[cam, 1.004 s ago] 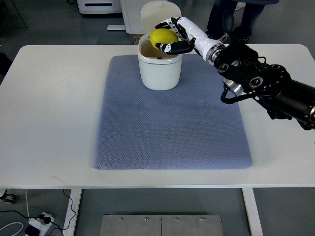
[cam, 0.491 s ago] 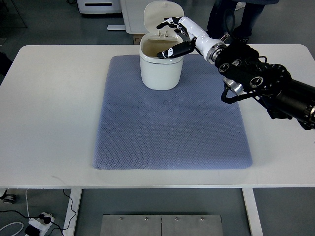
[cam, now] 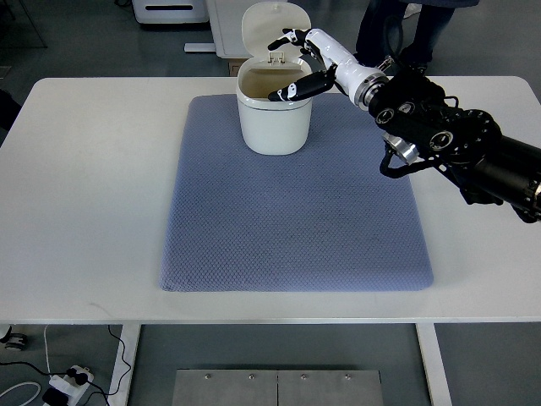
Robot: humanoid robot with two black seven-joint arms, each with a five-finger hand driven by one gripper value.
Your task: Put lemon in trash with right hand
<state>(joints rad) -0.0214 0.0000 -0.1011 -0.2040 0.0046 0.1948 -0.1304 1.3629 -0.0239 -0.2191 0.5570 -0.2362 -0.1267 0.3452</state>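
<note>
Hovering over the bin mouth: right hand [cam: 297,63] is sitting at the far-right rim of the trash bin [cam: 272,118], fingers [cam: 296,88] spread and loose, holding nothing. Lemon isn't showing anywhere in the top view. My read is it's down inside the bin, but the interior is only showing tan wall and shadow, so I can't confirm that by sight.

Judging the step as release/retreat. Doing it well:
- keeping the fingers spread while the hand is pulling off, so nothing is snagging the rim
- lifting up first, then pulling back toward the right edge; the thumb is reaching out over the opening just above the rim, and a sideways drag would be tipping the bin
- staying off the lid [cam: 275,25], which is standing open and upright right behind the hand; a knock would be dropping it shut or shoving the bin off its spot

Bin is sitting upright at the far edge of the blue mat [cam: 296,203], mat lying flat on the white table [cam: 84,186].

Counting: one bin, one lid, one mat, one table, one robot hand in view, zero lemons visible. Left arm isn't showing. A person's legs [cam: 397,30] are standing beyond the table, well apart from the bin.
</note>
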